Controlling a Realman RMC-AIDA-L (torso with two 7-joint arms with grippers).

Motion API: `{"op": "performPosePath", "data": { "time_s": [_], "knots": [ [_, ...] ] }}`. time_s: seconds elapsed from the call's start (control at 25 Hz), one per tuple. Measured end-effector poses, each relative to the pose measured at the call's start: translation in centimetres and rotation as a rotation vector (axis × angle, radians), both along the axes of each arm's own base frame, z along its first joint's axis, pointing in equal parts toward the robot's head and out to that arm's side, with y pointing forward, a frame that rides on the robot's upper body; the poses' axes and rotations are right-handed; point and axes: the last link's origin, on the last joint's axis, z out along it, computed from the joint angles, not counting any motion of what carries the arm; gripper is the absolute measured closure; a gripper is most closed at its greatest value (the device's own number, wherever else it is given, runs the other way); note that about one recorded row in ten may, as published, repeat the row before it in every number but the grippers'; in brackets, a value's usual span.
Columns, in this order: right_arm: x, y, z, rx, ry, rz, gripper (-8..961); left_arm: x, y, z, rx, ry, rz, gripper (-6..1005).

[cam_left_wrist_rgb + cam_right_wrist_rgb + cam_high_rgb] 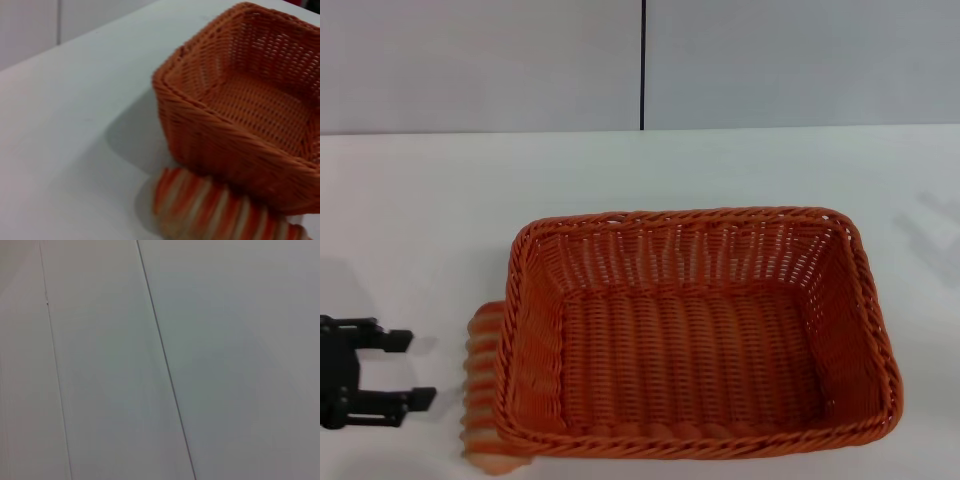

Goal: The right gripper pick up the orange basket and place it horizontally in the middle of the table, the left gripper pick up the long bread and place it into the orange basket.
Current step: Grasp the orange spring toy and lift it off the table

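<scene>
White table (pixel 430 210), grey panelled wall (pixel 480 60) behind; orange basket (pixel 695 335) centred, long bread (pixel 485 385) apparently touching; left end effector (pixel 415 368) open.

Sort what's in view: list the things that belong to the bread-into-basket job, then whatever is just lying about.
Part of the job:
- orange basket, sitting mid-table, nothing in it
- long bread, on the table against the basket's left side
- left claw, open, beside the bread
- table

Just lying about:
- nothing; only the wall behind.

Striped orange-and-cream long bread (pixel 485 390): near end just inside head view's bottom edge, right flank hidden behind orange woven wicker basket (pixel 700 340); blurred in left wrist view.
</scene>
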Motion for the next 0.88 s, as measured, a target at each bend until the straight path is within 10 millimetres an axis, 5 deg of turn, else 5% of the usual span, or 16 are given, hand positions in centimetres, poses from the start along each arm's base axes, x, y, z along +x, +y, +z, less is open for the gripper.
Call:
{"op": "performPosePath", "data": {
  "time_s": [0.24, 0.88],
  "knots": [
    [0.2, -0.1, -0.2, -0.002, 0.0, -0.005, 432, 0.8, 0.6, -2.4, -0.069, -0.026, -0.034, 253],
    [0.4, -0.3, -0.4, -0.01, -0.001, -0.013, 433, 1.3, 1.5, -4.9, -0.105, -0.013, -0.066, 256]
  ]
}}
